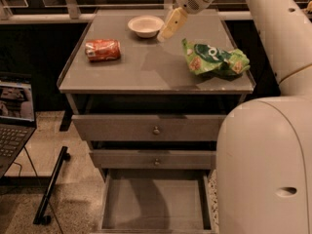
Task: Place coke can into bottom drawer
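Red-orange metal, at far left of the figure: the coke can lies on its side on the cabinet top, well to the left of my jaws in the camera view and nearer the front edge than they are. White bowl: just left of my jaws, near enough to be knocked. My gripper hangs above the rear of the top, pointing down and to the left. Whether my jaws are parted or closed I cannot tell; they carry nothing that I can make out, and the can is well apart from them. Green snack bag: to the right of my jaws, clear of the route. Bottom drawer: far below my jaws and pulled out, its grey floor bare.

Step in hand, as I judge it: the reach to the can. I should travel left in front of the bowl and not over it. I should descend with my jaws across the can's round body, since a can on its side rolls if nudged off-centre.
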You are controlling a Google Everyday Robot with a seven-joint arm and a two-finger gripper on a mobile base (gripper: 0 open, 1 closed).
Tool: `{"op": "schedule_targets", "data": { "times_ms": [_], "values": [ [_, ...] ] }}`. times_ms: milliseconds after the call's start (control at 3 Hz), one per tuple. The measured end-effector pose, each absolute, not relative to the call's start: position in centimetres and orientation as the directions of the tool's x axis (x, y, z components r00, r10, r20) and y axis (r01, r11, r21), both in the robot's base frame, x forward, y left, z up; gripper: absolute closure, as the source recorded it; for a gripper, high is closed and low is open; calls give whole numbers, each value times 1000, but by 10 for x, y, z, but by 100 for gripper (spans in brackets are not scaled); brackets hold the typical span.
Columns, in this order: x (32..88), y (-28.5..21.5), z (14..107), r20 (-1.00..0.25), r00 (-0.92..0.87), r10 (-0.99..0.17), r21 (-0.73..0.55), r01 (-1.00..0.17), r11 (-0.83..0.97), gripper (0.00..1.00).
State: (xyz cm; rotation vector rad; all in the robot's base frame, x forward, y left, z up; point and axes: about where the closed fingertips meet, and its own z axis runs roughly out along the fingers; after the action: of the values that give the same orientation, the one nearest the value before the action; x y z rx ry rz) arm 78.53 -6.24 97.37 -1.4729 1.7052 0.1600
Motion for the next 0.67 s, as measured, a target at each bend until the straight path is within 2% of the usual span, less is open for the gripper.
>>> {"op": "schedule_targets", "data": {
  "times_ms": [333,667],
  "values": [
    [788,-62,966,-675,45,-737,-400,-861,313,0],
    [797,-35,949,-705,74,-705,-371,-886,277,0]
  ]
}}
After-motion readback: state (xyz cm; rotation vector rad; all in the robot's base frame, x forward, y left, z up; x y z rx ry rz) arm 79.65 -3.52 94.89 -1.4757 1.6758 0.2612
